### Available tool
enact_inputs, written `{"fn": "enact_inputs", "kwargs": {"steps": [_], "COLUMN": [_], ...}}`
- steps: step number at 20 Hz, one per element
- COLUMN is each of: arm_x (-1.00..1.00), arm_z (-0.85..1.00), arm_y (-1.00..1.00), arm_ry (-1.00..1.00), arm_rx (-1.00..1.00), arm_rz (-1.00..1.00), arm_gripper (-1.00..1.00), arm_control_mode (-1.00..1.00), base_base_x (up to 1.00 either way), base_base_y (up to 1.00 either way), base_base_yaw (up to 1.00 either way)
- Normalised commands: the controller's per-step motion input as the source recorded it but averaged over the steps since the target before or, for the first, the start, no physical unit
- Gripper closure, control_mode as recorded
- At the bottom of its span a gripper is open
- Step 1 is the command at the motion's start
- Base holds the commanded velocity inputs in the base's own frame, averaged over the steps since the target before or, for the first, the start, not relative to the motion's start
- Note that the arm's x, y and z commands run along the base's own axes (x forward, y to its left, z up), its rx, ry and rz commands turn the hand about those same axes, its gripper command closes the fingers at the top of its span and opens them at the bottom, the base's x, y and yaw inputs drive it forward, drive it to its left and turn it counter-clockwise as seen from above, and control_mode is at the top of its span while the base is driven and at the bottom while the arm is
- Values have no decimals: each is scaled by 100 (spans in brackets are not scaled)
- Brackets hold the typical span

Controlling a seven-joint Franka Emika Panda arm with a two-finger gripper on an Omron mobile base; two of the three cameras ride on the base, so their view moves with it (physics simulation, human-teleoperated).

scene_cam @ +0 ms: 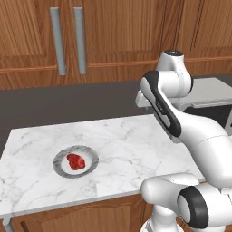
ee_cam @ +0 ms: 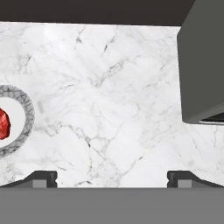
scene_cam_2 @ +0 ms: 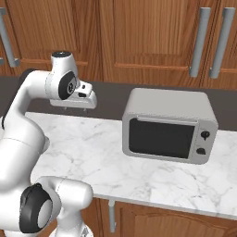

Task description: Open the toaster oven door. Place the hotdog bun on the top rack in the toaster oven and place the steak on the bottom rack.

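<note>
Counter is white marble, dark backsplash behind. Toaster oven sits toward its right end near the back edge, oven door flat shut, so step 1 not started by my read. Arm is parked above mid-counter, gripper pointing straight down at bare marble, jaws spread full, nothing held. Plate sits toward the left front of the counter w/ the steak on it; no bun on that plate, can't say where it is. Rel. to the gripper: in the hand view the oven corner is off to one side and the plate rim w/ steak to the opposite side, gripper roughly between them, both apart from it. Risks: door hinges at the bottom and its top lip is thin and close to the body, so a shallow or off-centre hook prob slips off, or pushes the whole oven back across the counter instead of swinging the door. Coming in from above could also clip the rounded oven top. Grabbing the steak before the door is down means holding food w/ nowhere to put it.
</note>
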Motion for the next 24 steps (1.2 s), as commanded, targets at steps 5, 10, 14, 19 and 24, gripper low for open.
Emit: {"fn": "enact_inputs", "kwargs": {"steps": [5,10,14,19,24], "arm_x": [0,0,0,0,-10], "arm_z": [0,0,0,0,0], "arm_y": [0,0,0,0,0], "arm_ry": [0,0,0,0,-1], "arm_rx": [0,0,0,0,1], "arm_rz": [0,0,0,0,0], "arm_gripper": [-100,-100,-100,-100,-100], "arm_control_mode": [100,-100,-100,-100,-100], "base_base_x": [0,0,0,0,0], "base_base_y": [0,0,0,0,0], "base_base_yaw": [0,0,0,0,0]}}
